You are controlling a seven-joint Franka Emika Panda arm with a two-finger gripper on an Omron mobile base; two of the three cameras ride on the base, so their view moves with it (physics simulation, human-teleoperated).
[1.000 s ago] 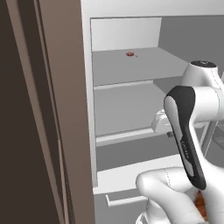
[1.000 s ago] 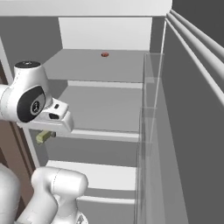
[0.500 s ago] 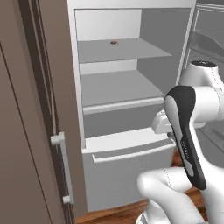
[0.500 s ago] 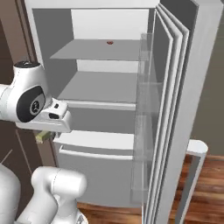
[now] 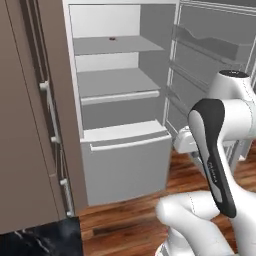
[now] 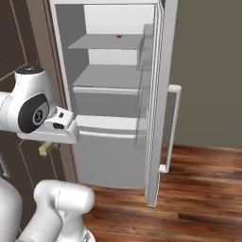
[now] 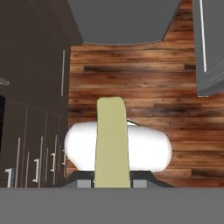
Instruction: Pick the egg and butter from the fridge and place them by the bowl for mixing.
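My gripper (image 7: 112,183) is shut on the butter (image 7: 112,144), a pale-yellow stick that points away from the hand over the wooden floor. In the right base view the butter (image 6: 45,149) pokes out under the hand, left of the fridge (image 6: 108,142). The fridge (image 5: 125,150) stands open, with grey shelves and a bottom drawer, a good way ahead of the hand (image 5: 184,142). The egg and the bowl are out of view.
A small flat red thing (image 5: 113,38) lies on the top shelf. The fridge door (image 6: 158,94) stands open to the right. Dark brown cabinets (image 5: 30,125) run along the left. Wooden floor (image 6: 198,189) stretches in front of the fridge.
The base has driven back from the fridge, so the fridge looks smaller and the floor shows. The arm keeps its pose, still holding the butter.
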